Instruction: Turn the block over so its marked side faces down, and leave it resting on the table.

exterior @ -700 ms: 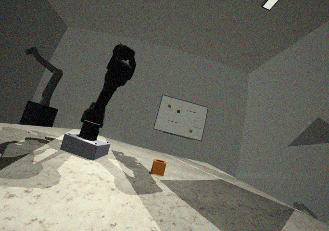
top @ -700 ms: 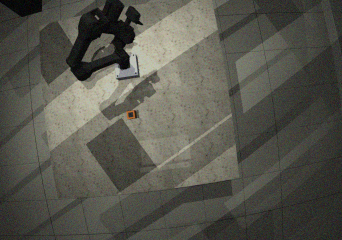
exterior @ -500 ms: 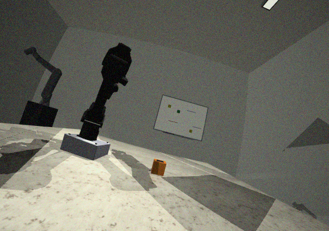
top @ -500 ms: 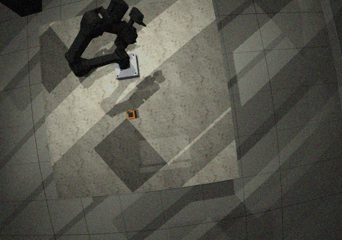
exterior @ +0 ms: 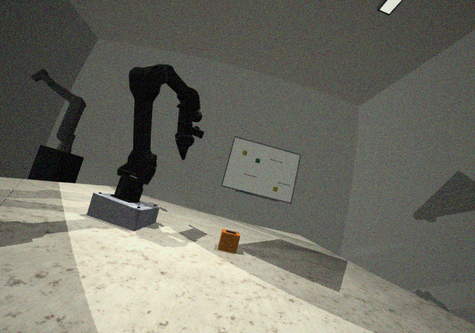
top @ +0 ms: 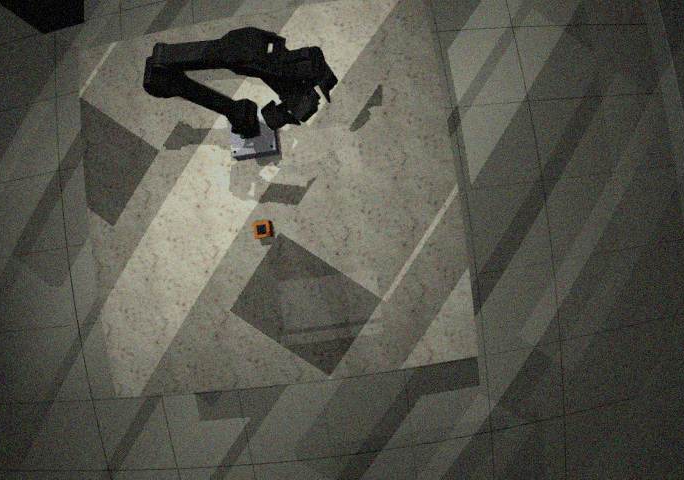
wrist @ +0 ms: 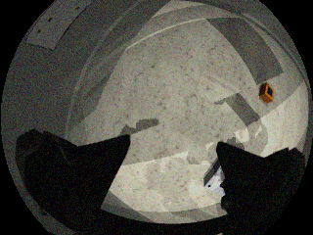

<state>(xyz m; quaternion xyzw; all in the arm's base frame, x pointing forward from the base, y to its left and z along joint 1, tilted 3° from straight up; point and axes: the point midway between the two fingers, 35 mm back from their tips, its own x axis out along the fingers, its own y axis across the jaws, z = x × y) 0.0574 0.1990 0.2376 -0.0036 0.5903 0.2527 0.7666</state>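
Observation:
The small orange block (top: 262,221) (exterior: 228,242) (wrist: 263,93) rests on the table (top: 184,316) (exterior: 191,290). Its marked side, with a dark square, faces up in the top and exterior views. In the wrist view it lies far off at the right. My gripper (top: 314,112) (exterior: 182,157) (wrist: 175,144) is open and empty, with its fingers wide apart in the wrist view. It hangs high above the table, beside the arm's base and well away from the block. The block's underside is hidden.
The arm's grey base (top: 252,152) (exterior: 114,211) stands on the table behind the block. A second arm (exterior: 71,119) on a black stand (exterior: 55,164) and a whiteboard (exterior: 262,173) (wrist: 56,24) are in the background. Broad shadows cross the table.

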